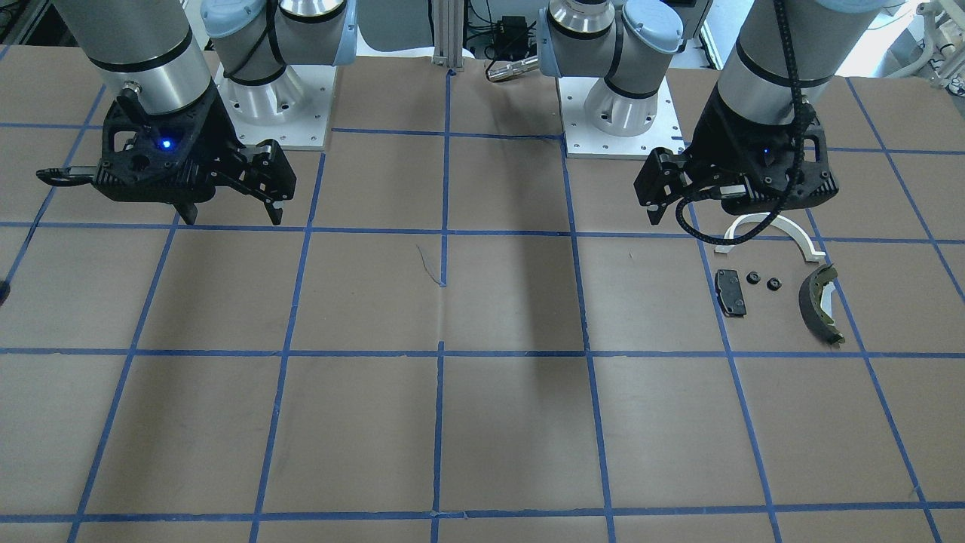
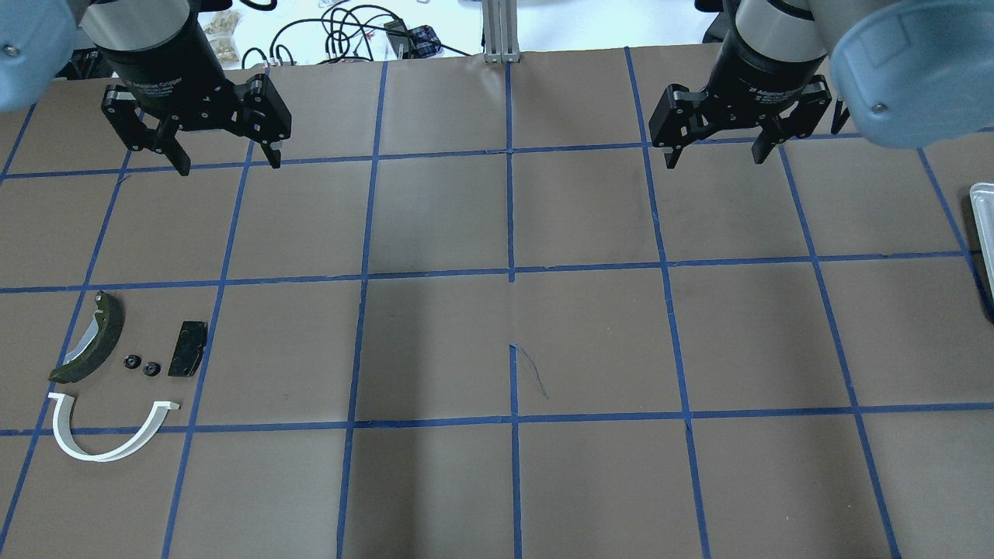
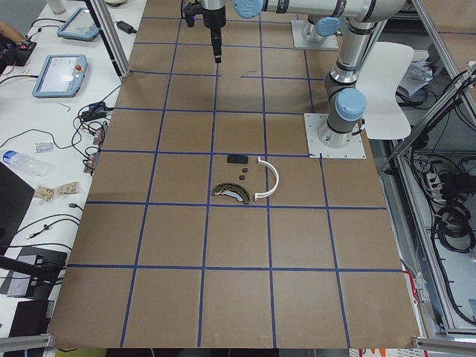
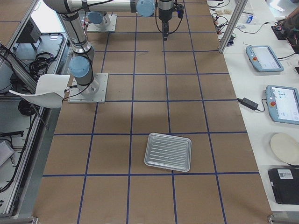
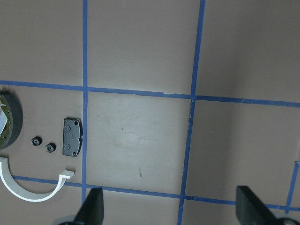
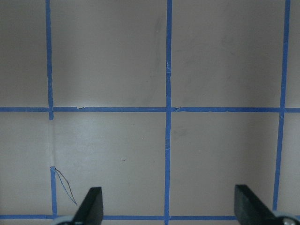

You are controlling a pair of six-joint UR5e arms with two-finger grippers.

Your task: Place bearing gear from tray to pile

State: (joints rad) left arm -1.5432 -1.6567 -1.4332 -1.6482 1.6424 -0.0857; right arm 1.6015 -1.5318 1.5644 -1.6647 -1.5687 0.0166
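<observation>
**A:** Front view first. Where are the bearing gears (image 1: 752, 277)?

**B:** Two small black ones lie just beside the black pad (image 1: 730, 292), between it and the curved shoe (image 1: 820, 305). The white arc (image 1: 776, 224) lies near the pad, on the robot's side of it. The left gripper (image 1: 682, 211) hangs above the table near the pad, and the right gripper (image 1: 232, 215) is well apart from it.

**A:** Overhead?

**B:** Both pincers are spread wide with nothing between the fingers. Only an edge of the tray (image 2: 985, 225) shows, well apart from the pad.

**A:** Side views?

**B:** From the left end, the pile sits together around the pad (image 3: 237, 158). From the right end, I can make out no gear on the tray's ribbed floor (image 4: 168, 152).

**A:** Wrists?

**B:** The left wrist sees the gears just beside the pad (image 5: 72, 136), and its fingers (image 5: 91, 206) are wide apart and bare. The right wrist's fingers (image 6: 248, 204) are the same, over taped grid only.

**A:** So how should the step be done well?

**B:** I'd judge the move done. If another gear turns up, pinch it squarely and carry it across. Lower it right beside the pad before letting go, so it neither rolls nor nudges the others.
</observation>
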